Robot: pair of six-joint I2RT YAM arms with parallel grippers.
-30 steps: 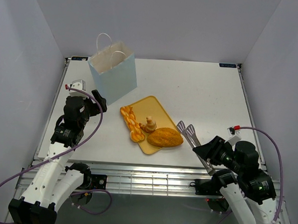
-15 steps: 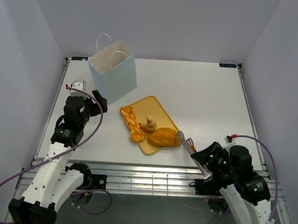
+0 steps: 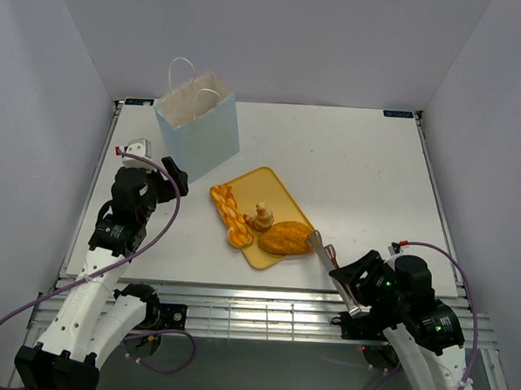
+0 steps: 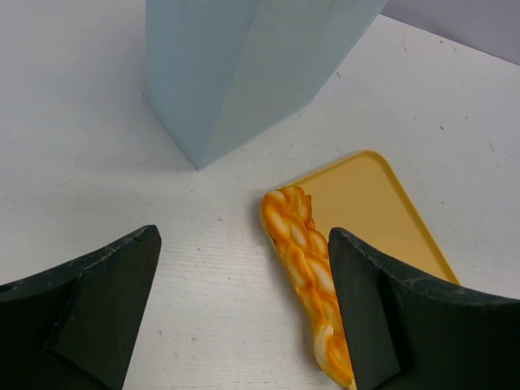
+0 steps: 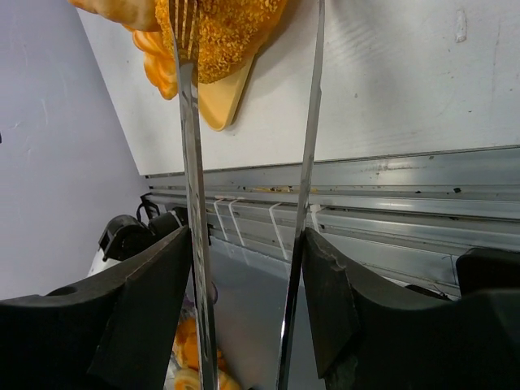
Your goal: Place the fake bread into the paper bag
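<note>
While right jaws clasp the tongs (image 3: 330,251), one tip overlaps golden loaf (image 3: 286,238) | left jaws wide apart.

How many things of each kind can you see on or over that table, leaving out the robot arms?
toy bread pieces: 3 (golden loaf, orange braid, small tan piece)
yellow tray: 1
paper bag: 1
metal tongs: 1
Total: 6 in sight; the bag's inside is hidden.

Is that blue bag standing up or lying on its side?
Upright: the paper bag stands on its base, open mouth facing up.
</note>
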